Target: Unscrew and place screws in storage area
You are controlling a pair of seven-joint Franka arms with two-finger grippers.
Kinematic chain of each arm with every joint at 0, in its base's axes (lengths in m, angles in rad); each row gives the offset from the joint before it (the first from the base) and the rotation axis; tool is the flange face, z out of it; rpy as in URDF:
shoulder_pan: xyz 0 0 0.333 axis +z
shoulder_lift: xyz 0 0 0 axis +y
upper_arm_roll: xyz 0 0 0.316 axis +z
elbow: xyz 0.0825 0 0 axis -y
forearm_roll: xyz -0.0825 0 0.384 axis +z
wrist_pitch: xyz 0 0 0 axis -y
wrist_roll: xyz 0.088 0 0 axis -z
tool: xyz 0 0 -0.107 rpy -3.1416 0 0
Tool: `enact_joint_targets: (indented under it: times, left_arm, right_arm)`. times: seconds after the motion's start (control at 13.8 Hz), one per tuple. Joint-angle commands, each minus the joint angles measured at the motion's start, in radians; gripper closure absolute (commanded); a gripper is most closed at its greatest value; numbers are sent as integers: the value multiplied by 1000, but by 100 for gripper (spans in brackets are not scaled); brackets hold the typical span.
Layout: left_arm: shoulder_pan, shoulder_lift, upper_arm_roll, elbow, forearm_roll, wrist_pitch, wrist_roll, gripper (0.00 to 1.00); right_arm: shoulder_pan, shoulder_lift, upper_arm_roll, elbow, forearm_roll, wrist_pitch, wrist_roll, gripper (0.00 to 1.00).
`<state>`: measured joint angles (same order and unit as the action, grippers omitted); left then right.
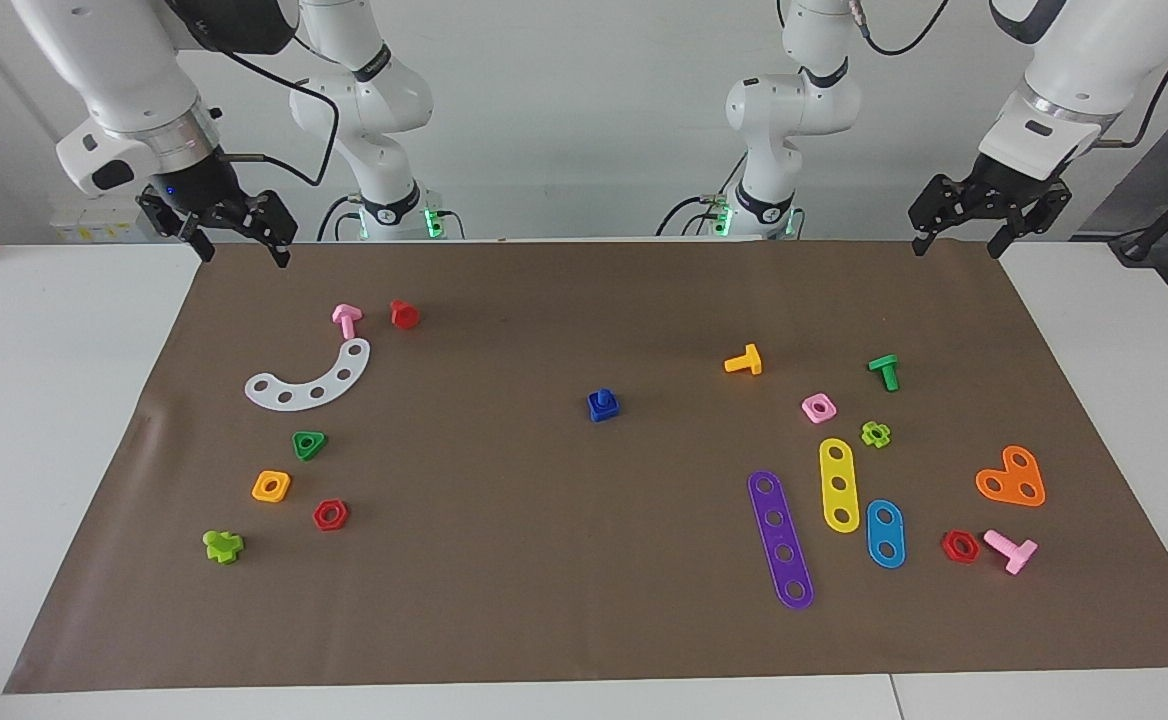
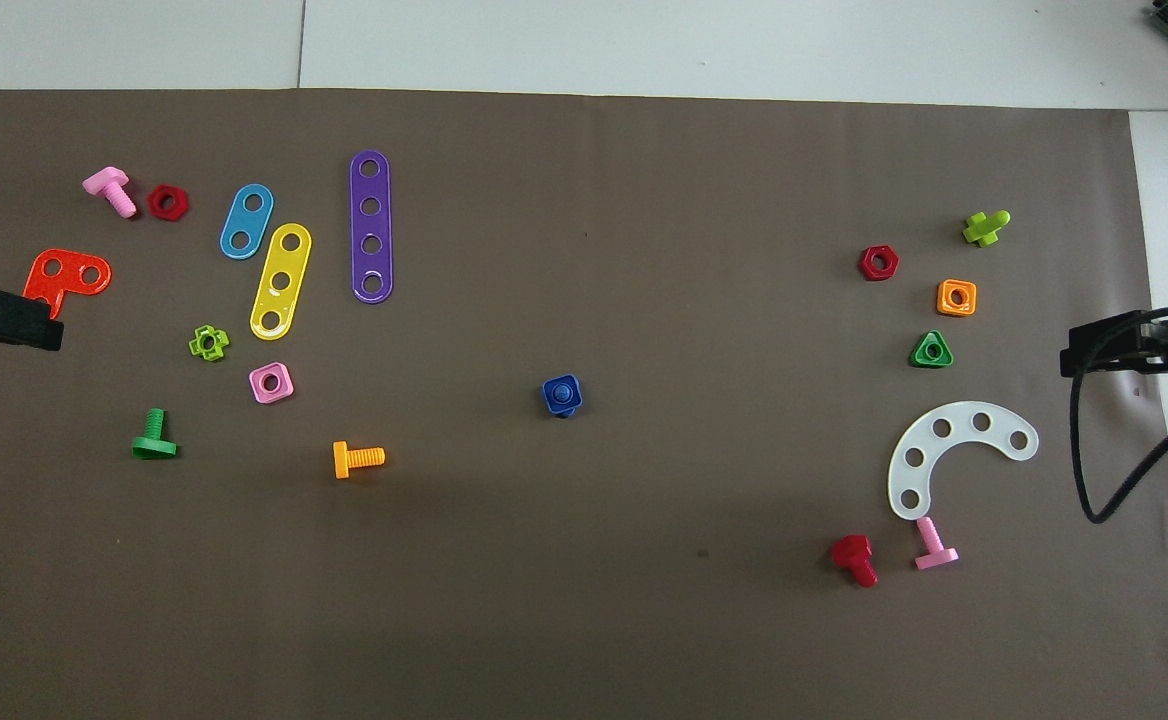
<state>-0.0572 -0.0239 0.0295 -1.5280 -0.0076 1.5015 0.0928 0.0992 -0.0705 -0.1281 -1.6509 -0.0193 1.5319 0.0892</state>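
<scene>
A dark-blue screw (image 1: 601, 399) stands screwed into a blue square nut (image 1: 602, 410) at the middle of the brown mat; it also shows in the overhead view (image 2: 562, 394). The storage area (image 1: 244, 440) is bare mat beside the white curved strip (image 1: 310, 379), green triangular nut (image 1: 309, 444) and orange square nut (image 1: 271, 486), toward the right arm's end; it also shows in the overhead view (image 2: 999, 365). My right gripper (image 1: 244, 254) hangs open and empty over the mat's corner by its base. My left gripper (image 1: 957, 246) hangs open and empty over the other robot-side corner.
Near the storage area lie a pink bolt (image 1: 346, 319), red bolt (image 1: 404, 314), red hex nut (image 1: 330, 514) and lime bolt (image 1: 223, 545). Toward the left arm's end lie purple (image 1: 780, 539), yellow (image 1: 838, 484) and blue (image 1: 885, 533) strips, an orange plate (image 1: 1013, 478) and several bolts and nuts.
</scene>
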Motion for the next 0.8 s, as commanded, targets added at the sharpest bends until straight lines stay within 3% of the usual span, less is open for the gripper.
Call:
enact_joint_targets:
  times: [0.0,0.51,0.73]
  left_arm:
    - [-9,-13,1,-21,14,11,-15,0]
    - [-32,-22,-3,-44,14,26,-21,0]
    - [-110,-50,-5,-118,14,103,-123,5]
  right_arm:
    - [1,-23,-2,-26,15,11,10,0]
    - [1,-23,-2,-26,15,11,10,0]
    - [1,-23,-2,-26,15,11,10,0]
